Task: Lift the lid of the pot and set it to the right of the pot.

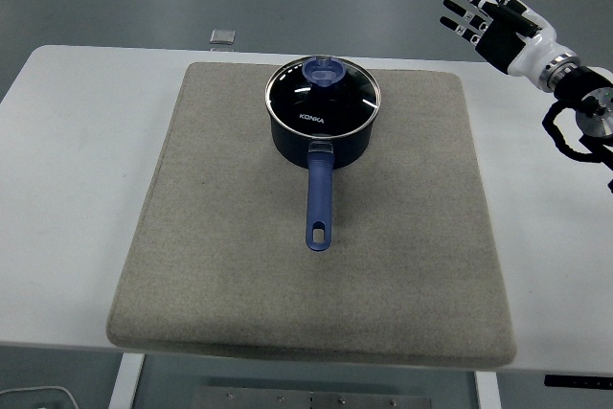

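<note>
**Lid lying left of and below the right hand**

The lid (323, 93) is sitting on the pot (321, 136) at the mat's (230, 265) far centre, handle pointing toward the near edge. The right hand (488, 18) is hovering well apart, fingers spread, holding nothing.

One view only, so you have no second angle to compare. Head camera sits high on the robot's side, facing forward and down. The worktop (77, 189) fills most of the frame, its near edge low in the picture, grey floor beyond its far edge. The mat (239, 284) lies roughly centred. Mid-range: nearly the whole mat shows, its near edge by the bottom.
</note>
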Motion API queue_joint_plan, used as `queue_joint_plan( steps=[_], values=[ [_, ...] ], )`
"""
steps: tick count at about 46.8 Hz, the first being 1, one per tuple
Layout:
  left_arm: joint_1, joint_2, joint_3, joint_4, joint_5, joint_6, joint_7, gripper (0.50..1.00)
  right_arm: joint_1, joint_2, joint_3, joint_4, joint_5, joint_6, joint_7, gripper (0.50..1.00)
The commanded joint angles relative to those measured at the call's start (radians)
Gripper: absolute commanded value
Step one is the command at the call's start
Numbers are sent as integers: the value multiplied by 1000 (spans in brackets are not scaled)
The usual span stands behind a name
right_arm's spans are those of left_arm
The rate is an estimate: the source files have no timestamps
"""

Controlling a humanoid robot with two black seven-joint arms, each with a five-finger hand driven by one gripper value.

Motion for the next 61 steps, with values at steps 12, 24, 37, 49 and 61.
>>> queue_joint_plan(
  steps=[12, 24, 37, 49, 61],
  values=[
    [0, 0, -1, 3, 0, 0, 1, 1000, 0, 3, 0, -1, 0, 5, 2, 909],
    [-2, 0, -1, 24, 0, 5, 0, 1000, -5, 8, 3, -1, 2, 17, 9, 909],
    [-2, 0, 0, 24, 0, 5, 0, 1000, 2, 3, 2, -1, -77, 54, 14, 909],
    [-2, 0, -1, 24, 0, 5, 1, 1000, 8, 6, 0, -1, -81, 48, 14, 911],
    [-2, 0, -1, 24, 0, 5, 0, 1000, 35, 51, -1, -3, -251, 20, 18, 909]
  ],
)
